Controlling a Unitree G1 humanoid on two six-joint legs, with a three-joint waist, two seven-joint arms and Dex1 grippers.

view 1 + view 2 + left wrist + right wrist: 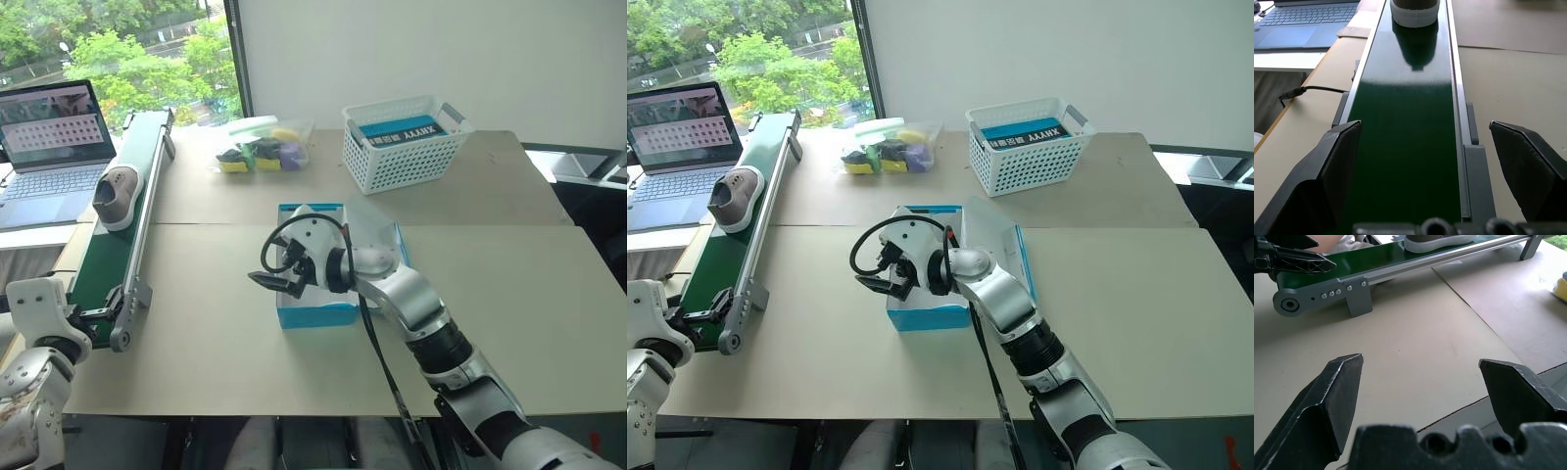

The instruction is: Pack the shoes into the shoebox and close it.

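The bright blue shoebox [315, 313], white inside, sits open mid-table. One grey-taupe shoe [117, 195] with a pale sole rides the green conveyor [103, 259]. The right gripper [278, 283] and the left gripper [1425, 161] gape wide, both empty.

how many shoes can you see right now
1. A shoe sits on the green conveyor, near the laptop. The right arm partly hides the shoebox, so another may lie inside.

Bright, even daylight from the window [118, 49], soft shadows, sheen on the green belt [1405, 127] — fingertips blurred
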